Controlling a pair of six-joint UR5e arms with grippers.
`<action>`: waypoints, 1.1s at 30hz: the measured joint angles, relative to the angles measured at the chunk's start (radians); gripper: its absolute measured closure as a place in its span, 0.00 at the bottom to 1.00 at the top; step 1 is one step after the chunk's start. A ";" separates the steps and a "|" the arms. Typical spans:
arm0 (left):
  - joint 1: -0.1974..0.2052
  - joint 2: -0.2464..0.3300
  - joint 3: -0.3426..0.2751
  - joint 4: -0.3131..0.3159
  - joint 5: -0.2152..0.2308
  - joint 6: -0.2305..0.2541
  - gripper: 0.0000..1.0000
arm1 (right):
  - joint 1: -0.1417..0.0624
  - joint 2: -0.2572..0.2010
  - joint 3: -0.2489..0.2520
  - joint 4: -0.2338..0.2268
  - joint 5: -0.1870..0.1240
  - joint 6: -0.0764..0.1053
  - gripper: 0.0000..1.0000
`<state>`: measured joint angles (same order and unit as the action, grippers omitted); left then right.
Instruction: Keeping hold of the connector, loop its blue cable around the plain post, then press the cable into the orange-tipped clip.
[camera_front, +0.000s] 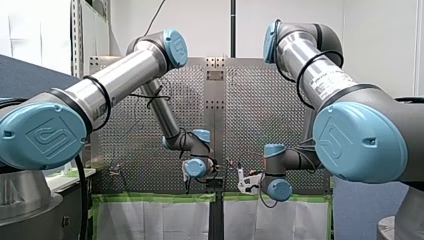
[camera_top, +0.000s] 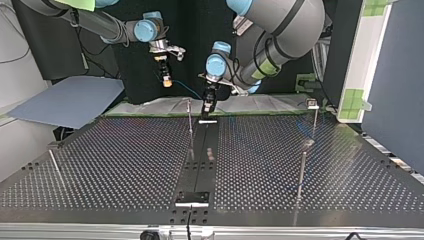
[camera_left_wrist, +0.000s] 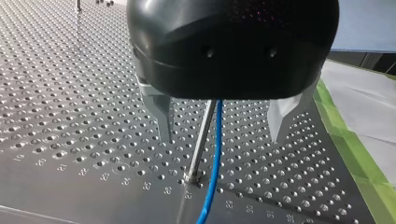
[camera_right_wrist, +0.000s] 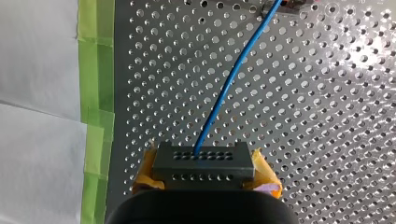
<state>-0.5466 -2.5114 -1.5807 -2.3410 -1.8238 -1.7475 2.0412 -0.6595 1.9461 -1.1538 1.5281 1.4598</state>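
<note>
Your right pincer (camera_right_wrist: 203, 169) is clenched on the connector (camera_right_wrist: 203, 160) near the table (camera_right_wrist: 327, 140) edge, its blue cable (camera_right_wrist: 229, 84) running past the plain post (camera_left_wrist: 201, 140), which your spread left pincer (camera_left_wrist: 219, 123) straddles, so a hasty swing could snag a finger or tug the connector loose.

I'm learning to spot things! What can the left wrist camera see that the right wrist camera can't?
Only the left wrist view shows the metal post between my left gripper's open fingers. Only the right wrist view shows the dark connector clamped in my right gripper's yellow pads. Both show the blue cable, the holed table and green tape.
</note>
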 joint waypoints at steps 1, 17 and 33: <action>-0.001 0.000 0.000 0.002 -0.001 0.000 0.19 | 0.000 0.000 0.000 0.000 0.000 0.000 1.00; -0.004 0.000 0.000 -0.029 0.032 0.045 0.73 | -0.004 0.008 -0.001 0.000 0.005 -0.002 1.00; -0.001 0.000 0.000 -0.051 0.027 0.072 1.00 | -0.005 0.009 -0.002 0.000 0.006 -0.002 1.00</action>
<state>-0.5478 -2.5118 -1.5812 -2.3925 -1.7968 -1.6752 2.0365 -0.6503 1.9444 -1.1537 1.5341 1.4576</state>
